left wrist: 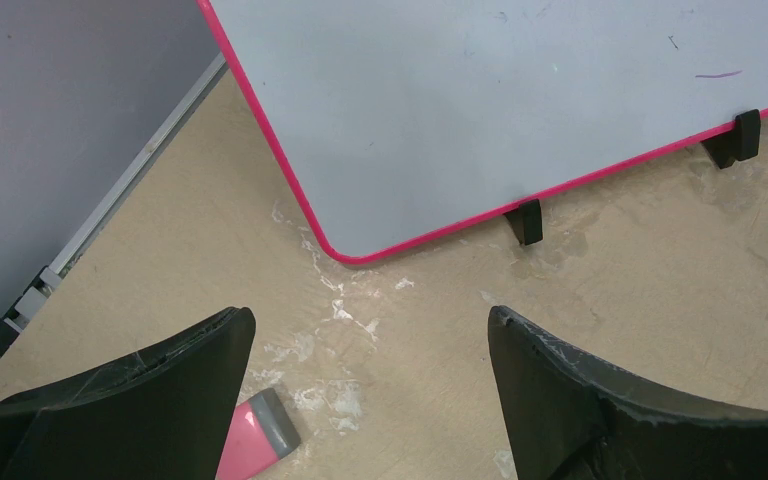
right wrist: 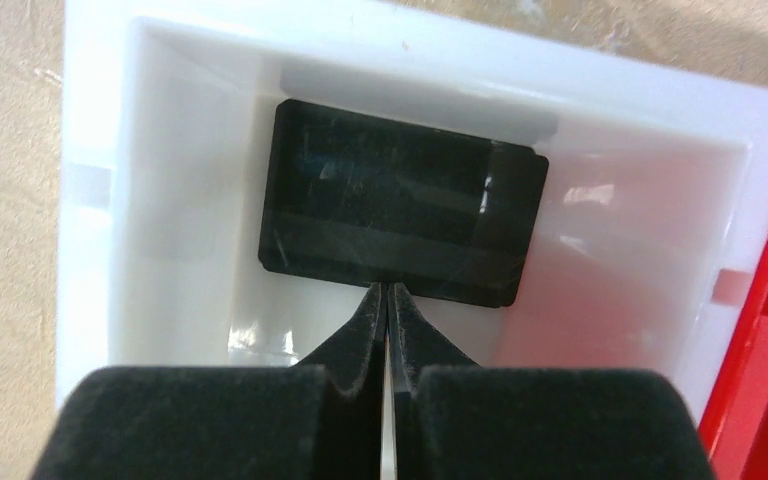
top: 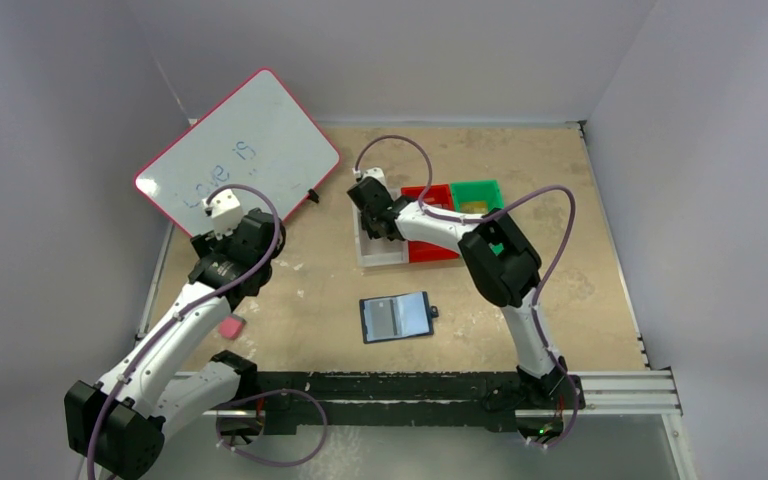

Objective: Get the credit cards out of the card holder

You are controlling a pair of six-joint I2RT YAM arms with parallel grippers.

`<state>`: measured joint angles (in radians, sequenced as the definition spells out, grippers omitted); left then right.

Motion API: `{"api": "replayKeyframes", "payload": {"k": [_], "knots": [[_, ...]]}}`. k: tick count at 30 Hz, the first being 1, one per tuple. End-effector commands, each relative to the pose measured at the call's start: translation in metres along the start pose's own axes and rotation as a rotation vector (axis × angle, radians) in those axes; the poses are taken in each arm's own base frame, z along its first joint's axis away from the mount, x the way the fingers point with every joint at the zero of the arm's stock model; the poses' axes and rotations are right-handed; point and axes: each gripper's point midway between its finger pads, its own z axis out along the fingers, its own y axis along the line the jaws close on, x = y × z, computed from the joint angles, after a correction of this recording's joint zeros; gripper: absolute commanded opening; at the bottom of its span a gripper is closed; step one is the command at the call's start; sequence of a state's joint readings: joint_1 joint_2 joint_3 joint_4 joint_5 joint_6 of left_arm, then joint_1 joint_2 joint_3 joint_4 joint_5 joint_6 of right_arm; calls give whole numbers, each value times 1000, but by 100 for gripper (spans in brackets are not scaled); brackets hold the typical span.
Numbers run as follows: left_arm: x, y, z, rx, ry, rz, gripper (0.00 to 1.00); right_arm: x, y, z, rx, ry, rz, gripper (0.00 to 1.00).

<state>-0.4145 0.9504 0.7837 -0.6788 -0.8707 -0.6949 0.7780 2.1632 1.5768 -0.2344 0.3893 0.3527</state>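
The card holder (top: 396, 316) lies open on the table's middle, dark blue with a lighter inside and a small tab at its right edge. A black credit card (right wrist: 400, 215) lies face up inside the white bin (right wrist: 160, 200). My right gripper (right wrist: 387, 290) is shut, and its tips sit at the card's near edge with nothing clamped between them. In the top view this gripper (top: 372, 205) reaches over the white bin (top: 380, 252). My left gripper (left wrist: 370, 325) stands open and empty over bare table, far left of the holder.
A red bin (top: 428, 195) and a green bin (top: 476, 193) stand right of the white one. A pink-framed whiteboard (top: 240, 150) leans at the back left, its corner (left wrist: 345, 250) just ahead of my left fingers. A pink eraser (left wrist: 255, 440) lies by the left finger.
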Motion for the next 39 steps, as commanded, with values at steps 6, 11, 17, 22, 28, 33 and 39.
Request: {"api": "replayKeyframes", "payload": {"k": [6,11,17,22,28,33,39], "knots": [[-18,-3,-3,5,-30,-33,87,-6,-16,7,76,-7,-49,0],[-18,-3,-3,2,-29,-31,87,-12,-9,-2,27,-11,-26,1],[-17,-4,-3,4,-25,-29,87,-49,-14,-51,-23,-115,39,17],[-16,-6,-2,13,-17,-26,87,-54,-17,-90,-75,-153,100,31],[-15,-7,-3,17,-13,-25,87,-21,9,-141,-152,-163,203,41],[-14,-9,-2,21,-7,-21,87,37,35,-165,-181,-95,266,50],[-12,-10,-1,23,2,-14,87,96,46,-165,-165,16,271,52]]}}
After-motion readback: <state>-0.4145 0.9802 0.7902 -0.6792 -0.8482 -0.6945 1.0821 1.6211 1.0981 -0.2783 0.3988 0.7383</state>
